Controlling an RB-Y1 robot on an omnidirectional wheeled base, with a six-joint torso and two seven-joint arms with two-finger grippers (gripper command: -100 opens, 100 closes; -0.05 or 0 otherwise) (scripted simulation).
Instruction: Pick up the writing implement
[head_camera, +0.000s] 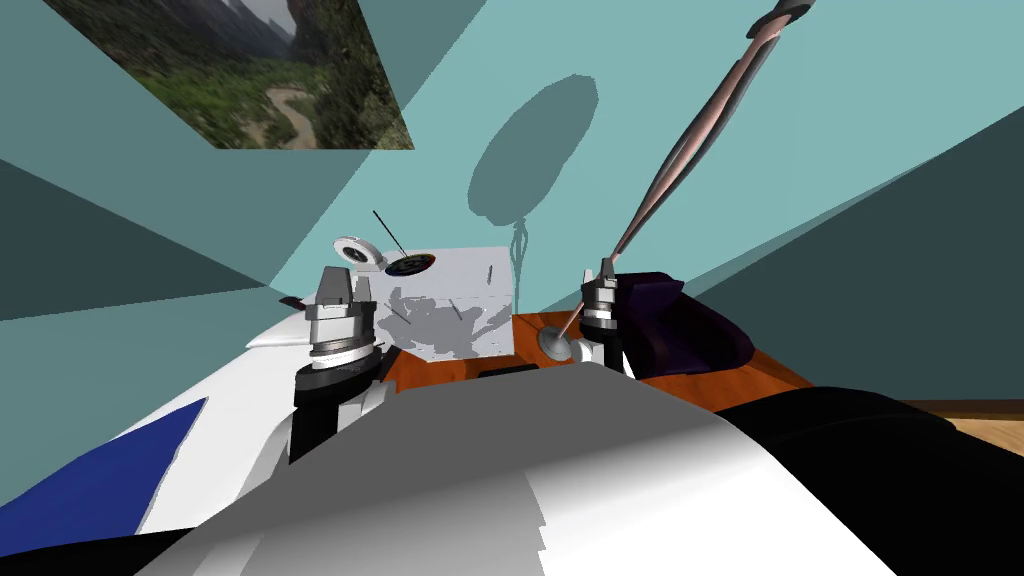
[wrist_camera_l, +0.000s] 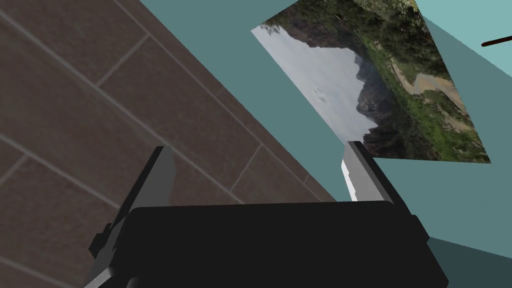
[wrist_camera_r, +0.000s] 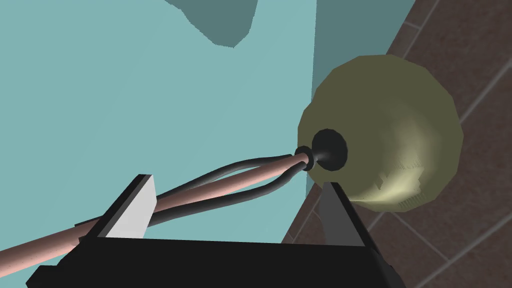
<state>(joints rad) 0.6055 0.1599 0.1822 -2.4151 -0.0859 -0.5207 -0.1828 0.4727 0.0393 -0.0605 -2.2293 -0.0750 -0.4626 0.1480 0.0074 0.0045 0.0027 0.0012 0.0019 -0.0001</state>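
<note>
Pencil, a thin dark stick, leans with its lower end at a dark round dish on the far left corner of a white table; I cannot tell whether it touches the dish. It sits at about 1 o'clock from the left gripper, apart from it. That gripper is released, its 2 fingers spread wide with nothing between them. A white round thing lies just beside the dish at its 9 o'clock. The right gripper is also released and grasps nothing. A lamp's pink stem with 2 dark cables runs past 1 of its fingers toward an olive shade. In the head view the lamp's grey base stands on a brown desk, with a dark purple seat at its 3 o'clock.
</note>
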